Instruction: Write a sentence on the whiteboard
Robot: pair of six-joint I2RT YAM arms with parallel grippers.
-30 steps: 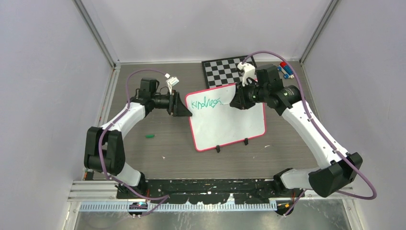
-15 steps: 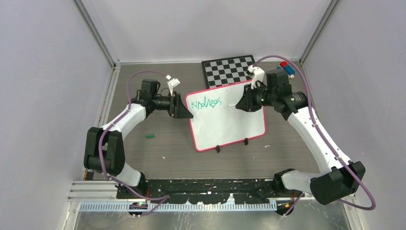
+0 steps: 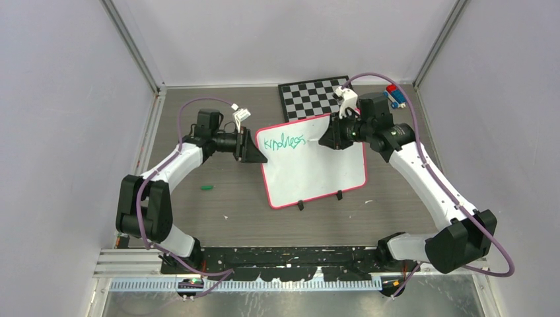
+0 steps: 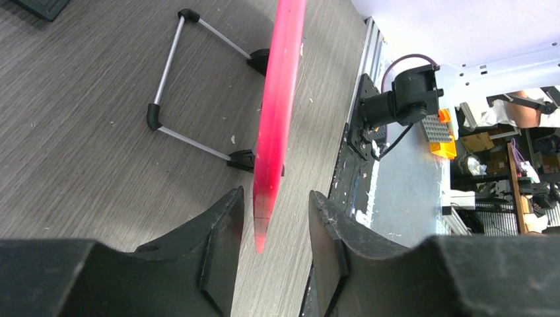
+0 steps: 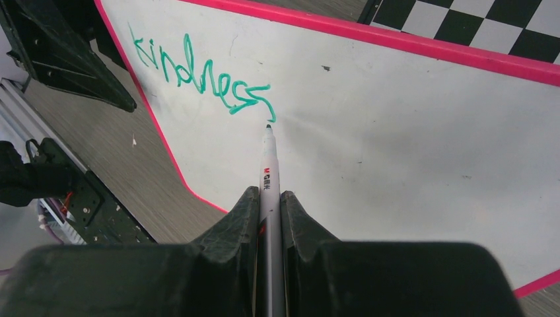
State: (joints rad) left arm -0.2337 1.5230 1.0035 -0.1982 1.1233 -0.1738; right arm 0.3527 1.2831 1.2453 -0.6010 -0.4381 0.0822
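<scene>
From above, we see the whiteboard point(image 3: 314, 168) standing propped near the middle of the table point(image 3: 218, 218), in front of the chequered board point(image 3: 314, 98). The sentence point(image 3: 282, 142) is a single green word, "kindness", in the board's upper left. The left gripper point(image 3: 256, 152) sits at the board's left edge, and the right gripper point(image 3: 327, 137) is over its upper right part. A small green thing point(image 3: 207, 187) lies well left of the board.

In the left wrist view, we find the left gripper point(image 4: 275, 193) partly open, its fingers point(image 4: 221, 244) straddling the pink edge of the whiteboard point(image 4: 277, 112) with a gap showing on each side. A wire stand point(image 4: 165, 86) props the board from behind.

In the right wrist view, the right gripper point(image 5: 269, 195) is clamped on a marker point(image 5: 269, 168). Its tip is just below the last letter of the sentence point(image 5: 198, 76). We cannot tell whether it touches the whiteboard point(image 5: 409, 132).
</scene>
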